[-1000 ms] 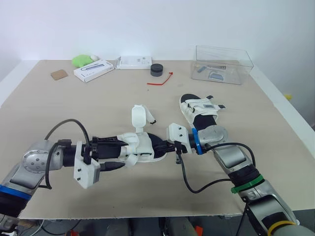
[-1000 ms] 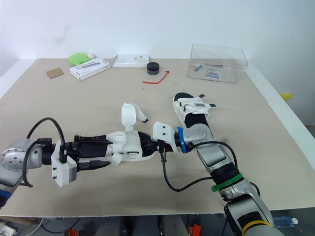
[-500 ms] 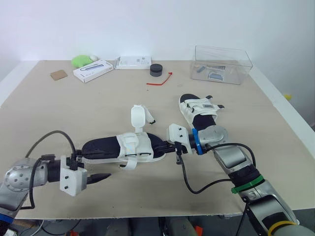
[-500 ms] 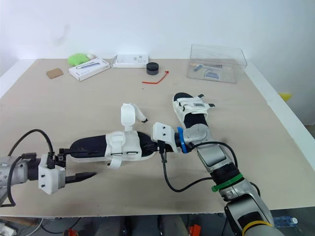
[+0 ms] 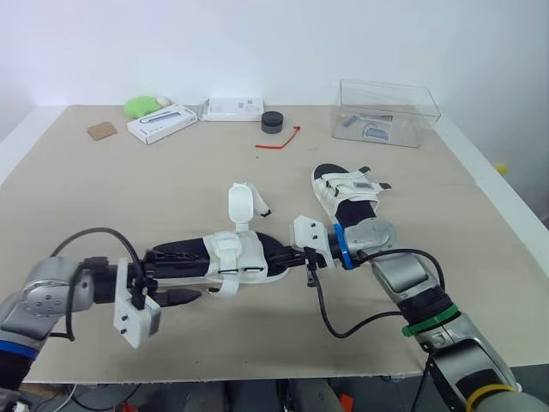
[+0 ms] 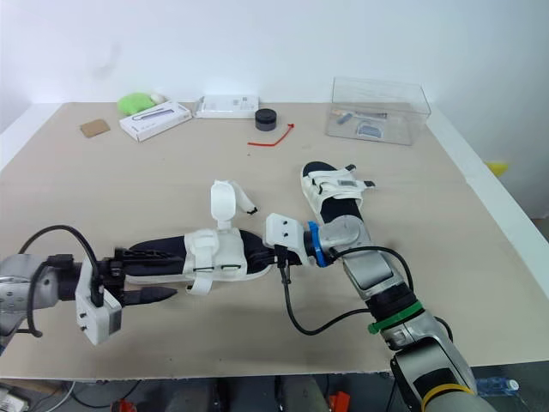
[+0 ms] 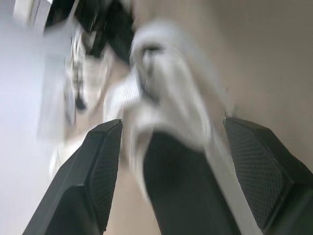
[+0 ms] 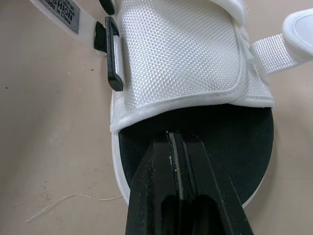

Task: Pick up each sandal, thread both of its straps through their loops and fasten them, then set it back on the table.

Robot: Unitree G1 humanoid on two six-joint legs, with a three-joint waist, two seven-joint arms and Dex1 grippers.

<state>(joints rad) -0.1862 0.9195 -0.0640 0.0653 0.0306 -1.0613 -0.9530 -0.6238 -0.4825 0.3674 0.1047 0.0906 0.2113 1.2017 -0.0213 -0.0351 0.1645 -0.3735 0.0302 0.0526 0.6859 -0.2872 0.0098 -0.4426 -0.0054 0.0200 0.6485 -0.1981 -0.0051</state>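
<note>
A white-strapped sandal with a black footbed [image 5: 219,260] lies flat mid-table, one loose strap flap [image 5: 241,206] standing up behind it. My left gripper [image 5: 183,276] is open at the heel end, its fingers [image 7: 93,176] on either side of the blurred sandal [image 7: 171,98]. My right gripper [image 5: 298,256] is shut, its closed tips [image 8: 178,142] resting on the black footbed [image 8: 220,132] at the toe, just below the white front strap [image 8: 176,54] and its black loop [image 8: 113,58]. A second sandal [image 5: 347,193] lies further back to the right, with its straps lying across it.
Along the far edge stand a clear plastic box [image 5: 388,112], a black round puck [image 5: 273,122], a red cord [image 5: 279,142], two white boxes [image 5: 163,123] [image 5: 233,108], a green object [image 5: 141,106] and a brown card [image 5: 103,130]. The table's front edge [image 5: 257,374] runs close below both arms.
One second ago my left gripper reached along the sandal up to its straps. It pulled back clear of the heel, and now it has come forward to the heel, open. The right arm stayed put.
</note>
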